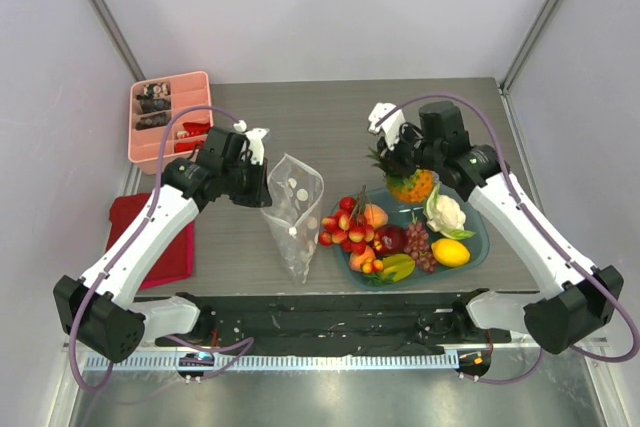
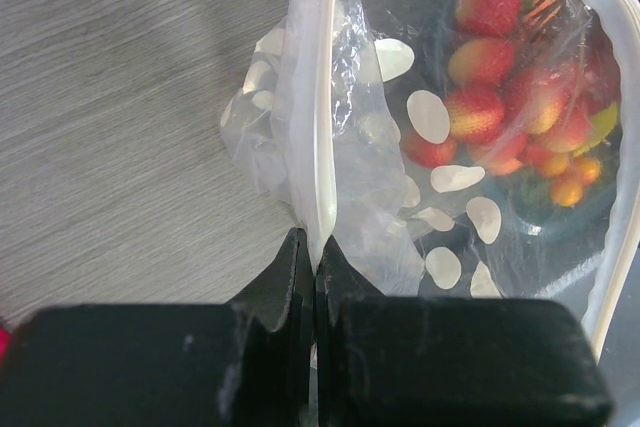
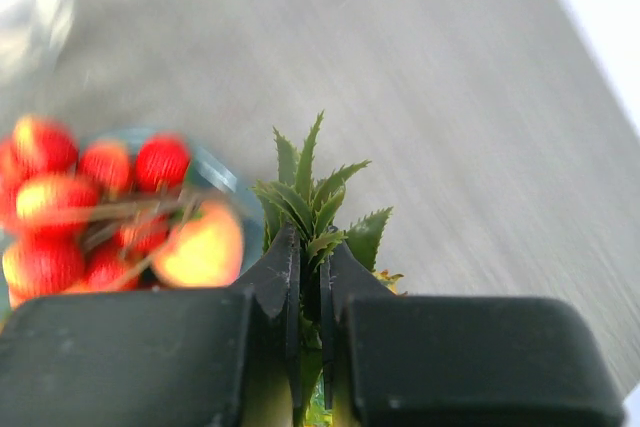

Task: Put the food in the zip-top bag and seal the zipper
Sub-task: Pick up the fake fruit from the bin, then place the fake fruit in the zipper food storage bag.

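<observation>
The clear dotted zip-top bag point(image 1: 293, 212) stands on the table left of the plate, mouth up. My left gripper point(image 1: 262, 183) is shut on its whitish zipper point(image 2: 322, 97) at the mouth's left edge, holding it up. My right gripper point(image 1: 393, 159) is shut on the green top point(image 3: 315, 197) of the orange pineapple point(image 1: 411, 185), at the plate's far edge. Red berries point(image 1: 347, 225), a peach point(image 1: 375, 215), grapes point(image 1: 419, 242), a cauliflower point(image 1: 446, 211) and a lemon point(image 1: 450, 252) lie on the teal plate point(image 1: 478, 237). Through the bag the berries point(image 2: 478, 107) show in the left wrist view.
A pink compartment tray point(image 1: 170, 113) sits at the far left. A red cloth point(image 1: 150, 232) lies under my left arm. A black bar point(image 1: 330, 317) runs along the near table edge.
</observation>
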### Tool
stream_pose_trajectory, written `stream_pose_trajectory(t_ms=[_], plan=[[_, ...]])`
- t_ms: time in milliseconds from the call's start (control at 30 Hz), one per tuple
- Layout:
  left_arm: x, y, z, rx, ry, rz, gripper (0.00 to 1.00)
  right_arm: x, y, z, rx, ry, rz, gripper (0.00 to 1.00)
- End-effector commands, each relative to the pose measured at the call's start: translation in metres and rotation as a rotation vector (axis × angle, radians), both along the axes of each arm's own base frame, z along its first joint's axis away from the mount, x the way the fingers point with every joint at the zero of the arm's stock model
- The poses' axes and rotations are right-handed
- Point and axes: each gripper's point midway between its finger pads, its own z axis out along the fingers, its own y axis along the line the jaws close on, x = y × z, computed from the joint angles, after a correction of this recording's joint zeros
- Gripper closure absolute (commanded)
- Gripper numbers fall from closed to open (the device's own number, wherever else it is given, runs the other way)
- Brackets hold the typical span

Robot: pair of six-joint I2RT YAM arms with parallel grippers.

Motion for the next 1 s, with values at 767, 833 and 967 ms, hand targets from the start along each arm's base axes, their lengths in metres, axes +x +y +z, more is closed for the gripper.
stream_pose_trajectory(t_ms=[767, 833, 967], plan=[[0.005, -0.027, 0.036, -0.218, -0.085, -0.007, 1.00, -0.008, 0.105, 0.245, 1.361, 0.353, -0.154, 0.99], [0.005, -0.028, 0.038, -0.224, -0.086, -0.007, 1.00, -0.014, 0.120, 0.234, 1.349, 0.379, -0.146, 0.99], [0.005, -0.029, 0.039, -0.244, -0.070, -0.002, 1.00, -0.028, 0.147, 0.208, 1.309, 0.442, -0.126, 0.99]])
